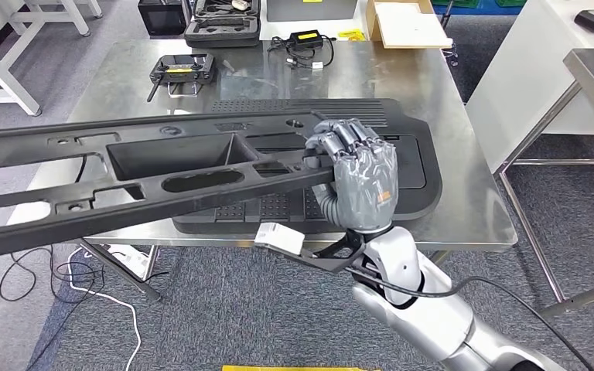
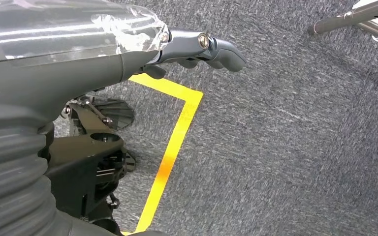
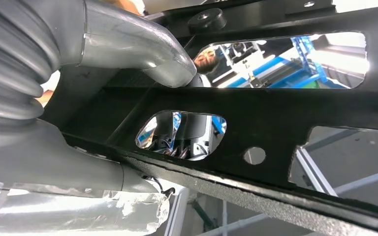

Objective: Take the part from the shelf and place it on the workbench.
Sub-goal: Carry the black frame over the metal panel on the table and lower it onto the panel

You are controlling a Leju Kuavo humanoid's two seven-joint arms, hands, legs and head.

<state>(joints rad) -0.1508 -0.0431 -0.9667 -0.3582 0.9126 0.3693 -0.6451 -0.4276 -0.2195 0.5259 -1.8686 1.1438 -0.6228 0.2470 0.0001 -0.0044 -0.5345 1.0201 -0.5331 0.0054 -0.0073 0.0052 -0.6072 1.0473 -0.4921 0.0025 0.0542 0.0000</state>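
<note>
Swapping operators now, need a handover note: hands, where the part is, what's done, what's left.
Right hand: grips the long black part at its end, held above the workbench, not yet set down.
Left hand: holds nothing, hangs over the carpet by the yellow floor tape.
A second black panel lies flat on the bench under the held part.
Done: part picked up and brought over the bench. Left: lower it, release.
</note>
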